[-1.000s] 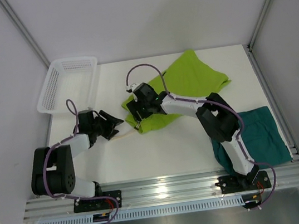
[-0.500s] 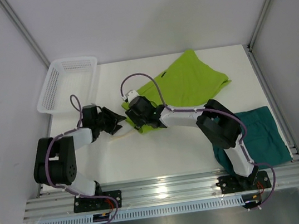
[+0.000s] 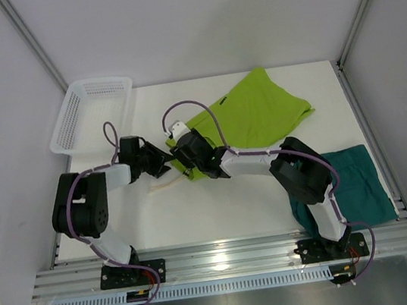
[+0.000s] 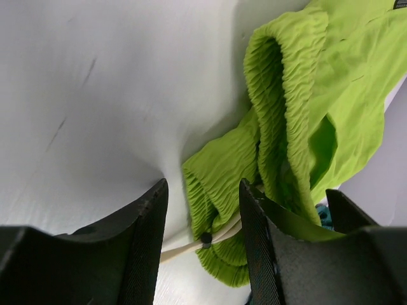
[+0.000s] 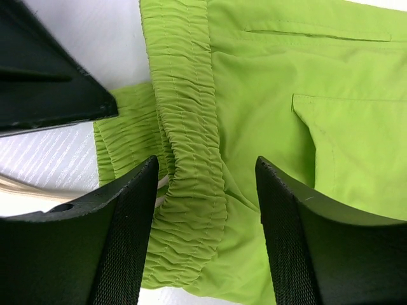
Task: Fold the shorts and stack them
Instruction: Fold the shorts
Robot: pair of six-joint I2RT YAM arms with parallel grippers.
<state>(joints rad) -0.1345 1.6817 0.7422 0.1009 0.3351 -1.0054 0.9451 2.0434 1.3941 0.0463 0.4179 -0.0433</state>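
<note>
**Top external.** The lime shorts [image 3: 258,110] lie spread at the far middle of the worktop [image 3: 219,204]. The teal shorts [image 3: 357,179] lie folded at the near right, partly under the right arm. The left gripper [image 3: 157,162] and right gripper [image 3: 182,156] crowd one waistband corner, so a collision is possible. The mesh basket [image 3: 69,126] at far left holds nothing visible.

**Left wrist.** The jaws stand apart, astride the bunched waistband [image 4: 280,95] and a pale cord [image 4: 191,246] (lying right in the bite). Closing may catch the cord alone, or too many layers.

**Right wrist.** The jaws stand apart either side of the ruched band, not clamped. The other gripper's finger sits just beside. Uneven grips would likely twist the fold.
</note>
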